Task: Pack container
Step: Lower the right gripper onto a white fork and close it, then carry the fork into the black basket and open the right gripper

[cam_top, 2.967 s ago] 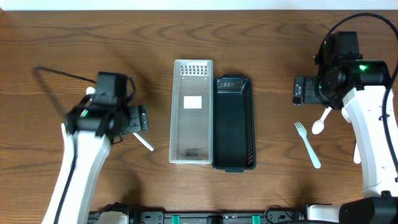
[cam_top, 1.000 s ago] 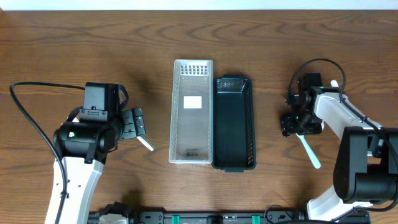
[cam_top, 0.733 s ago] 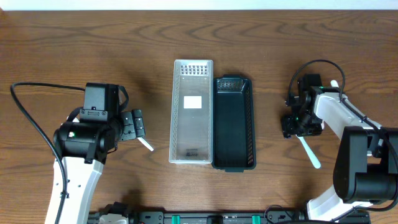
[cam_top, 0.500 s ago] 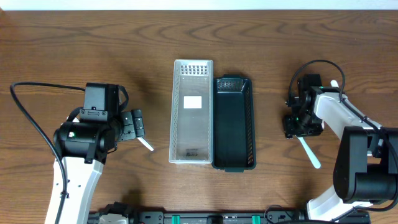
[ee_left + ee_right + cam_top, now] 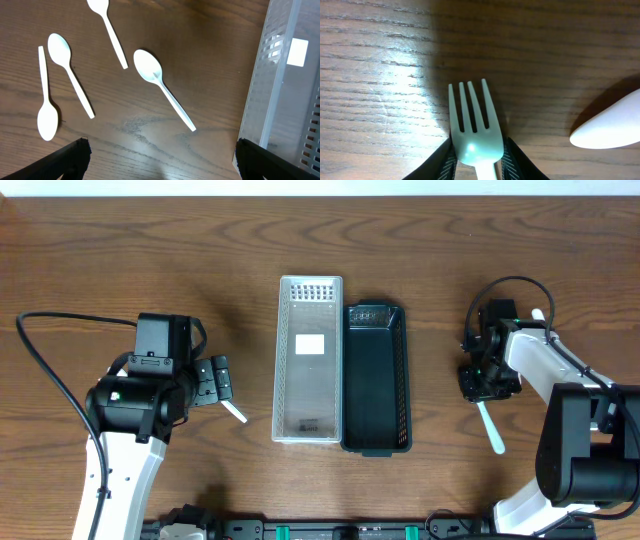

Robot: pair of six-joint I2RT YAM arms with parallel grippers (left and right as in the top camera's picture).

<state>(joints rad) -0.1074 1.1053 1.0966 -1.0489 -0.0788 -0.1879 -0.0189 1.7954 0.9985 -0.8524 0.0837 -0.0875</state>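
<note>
We see the right gripper (image 5: 476, 162) clamped on the fork (image 5: 471, 125), its two fingers (image 5: 446, 161) pressing the neck just below the tines. The tines lie close over the wood; we cannot tell whether they touch it. From overhead, the fork's handle sticks out of the gripper toward the near table edge, well to the right of the black container (image 5: 377, 380). A white spoon bowl (image 5: 612, 125) lies just right of the fork.

The black container sits at the middle of the table (image 5: 450, 240), touching the clear container (image 5: 308, 360) on its left.

The left gripper (image 5: 162, 162) hangs with its jaws spread wide and nothing between them. Below it four spoons lie on the wood, the nearest one (image 5: 160, 87) slanting toward the clear container without touching it.
</note>
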